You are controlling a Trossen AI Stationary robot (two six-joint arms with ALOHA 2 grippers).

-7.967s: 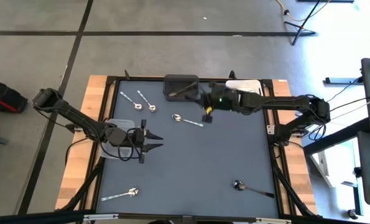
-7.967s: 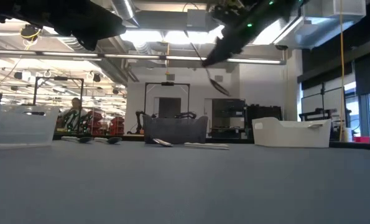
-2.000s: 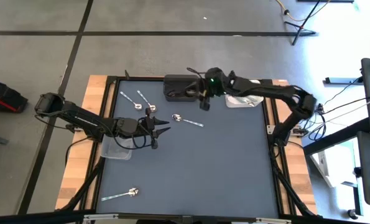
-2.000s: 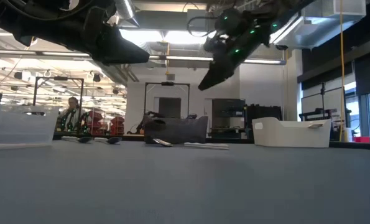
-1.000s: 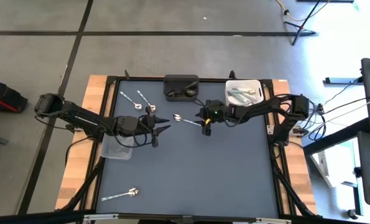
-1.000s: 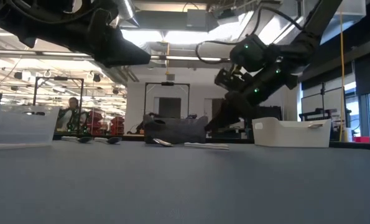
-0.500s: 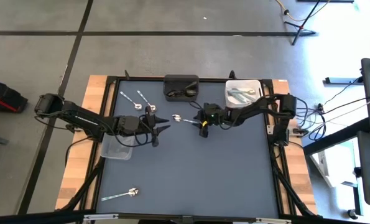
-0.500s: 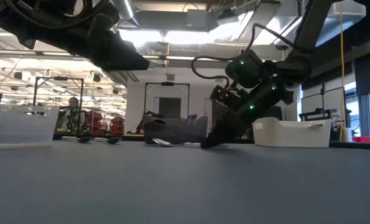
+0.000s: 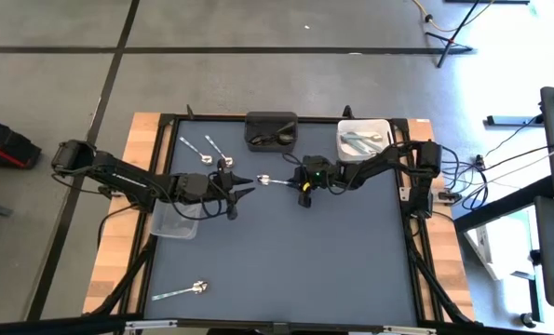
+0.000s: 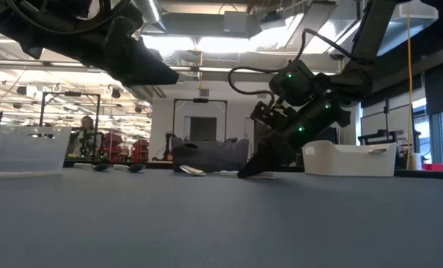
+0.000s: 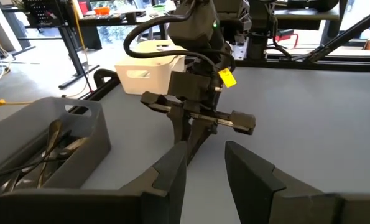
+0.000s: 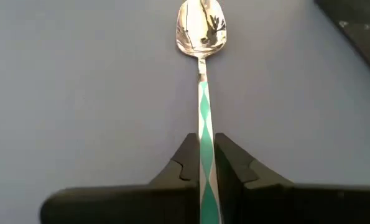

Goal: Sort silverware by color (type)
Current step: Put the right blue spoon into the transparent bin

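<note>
A silver spoon (image 9: 275, 180) lies on the grey mat near its far middle, bowl (image 12: 201, 28) toward the table's left. My right gripper (image 9: 297, 185) is down at its handle, shut on it. My left gripper (image 9: 247, 188) hovers open just left of the spoon's bowl, above the mat; its fingers (image 11: 172, 174) point at the right gripper. Two more silver spoons (image 9: 195, 149) (image 9: 219, 151) lie flat toward the far left, and another (image 9: 182, 291) lies near the near left edge. My right gripper pinches the silver spoon's handle (image 12: 204, 127) between its two fingers (image 12: 186, 158), on the half away from the bowl. The fingers slant down from the table's right and run along the handle. The spoon lies flat, its bowl on the mat.
A black bin (image 9: 272, 119) with dark utensils and a white bin (image 9: 343, 140) with silver ones stand at the far edge. A clear bin (image 9: 165, 223) sits under my left arm at the left edge. The mat's middle and right near part are bare.
My right gripper has come down from above the mat until its fingertips reach the table at the spoon's handle, shifting slightly toward the table's near edge. The spoon has stayed where it lay. My left gripper has moved toward the far edge and sunk slightly.
</note>
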